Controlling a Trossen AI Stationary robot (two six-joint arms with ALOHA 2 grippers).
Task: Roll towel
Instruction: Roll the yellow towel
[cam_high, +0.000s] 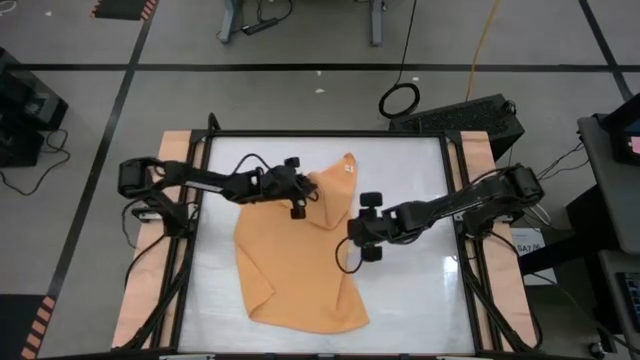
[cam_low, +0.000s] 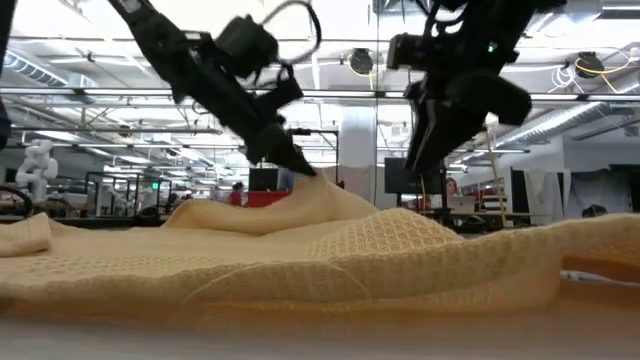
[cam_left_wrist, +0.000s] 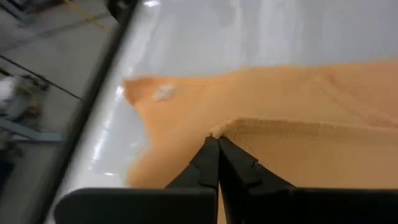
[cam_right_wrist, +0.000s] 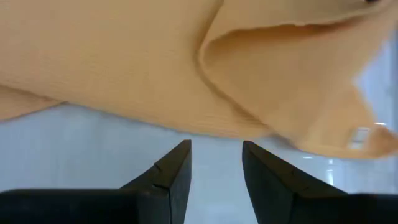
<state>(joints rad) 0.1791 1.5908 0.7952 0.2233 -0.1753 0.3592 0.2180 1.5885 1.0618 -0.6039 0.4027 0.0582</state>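
Note:
The orange-tan towel (cam_high: 300, 265) lies crumpled on the white table (cam_high: 410, 290), with one corner bearing a small white tag (cam_high: 350, 168) pointing at the far edge. My left gripper (cam_high: 300, 207) is shut on a raised part of the towel's far left portion; it also shows in the low view (cam_low: 300, 165). My right gripper (cam_high: 352, 230) is open and empty over bare table, just off the towel's right edge (cam_right_wrist: 186, 127), its fingers pointing at the cloth. The tag also shows in the right wrist view (cam_right_wrist: 359, 135). My left gripper pinches a corner of the towel's hemmed edge (cam_left_wrist: 219, 129) between its two fingertips. The fingers slant down from the table's left. The pinched corner is lifted into a small peak (cam_low: 310, 180); the cloth falls away slack from it, and the rest lies on the table.
Black rails (cam_high: 455, 200) and wooden side strips (cam_high: 170, 150) frame the tabletop. There is bare white surface right of the towel and along the near left (cam_high: 215, 300). A dark case (cam_high: 470, 115) sits on the floor beyond the far right corner.

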